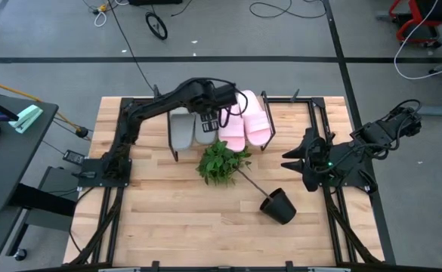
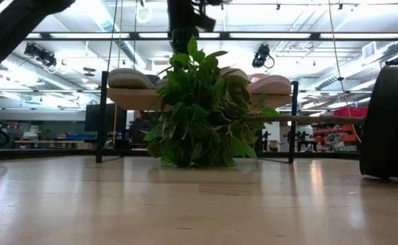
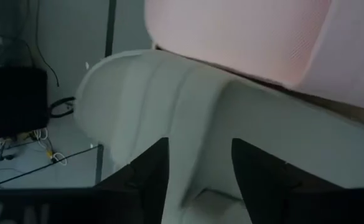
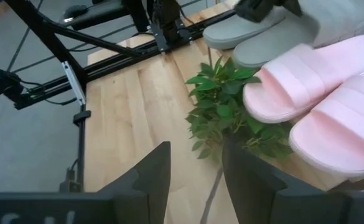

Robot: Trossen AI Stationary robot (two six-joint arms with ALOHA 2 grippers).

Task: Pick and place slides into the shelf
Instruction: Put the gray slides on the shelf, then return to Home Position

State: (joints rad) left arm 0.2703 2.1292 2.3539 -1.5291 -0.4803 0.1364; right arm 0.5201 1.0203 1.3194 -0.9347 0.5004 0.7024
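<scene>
While left pincer [image 1: 214, 119] hides grey slide [image 1: 203, 130], shelf [image 1: 270, 106] mostly covered

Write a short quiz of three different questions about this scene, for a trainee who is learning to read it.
1. True or false: all four slides lie on the shelf.
2. Which slides lie nearer the right arm? A) the grey pair B) the pink pair
3. Fill in: the black pot lies tipped on the table, and the plant lies out in front of the ____.

Key
1. True. Two grey slides and two pink ones sit side by side there, with the left hand over the inner grey one.
2. B. The right hand waits at the table's right edge.
3. Shelf.
</scene>
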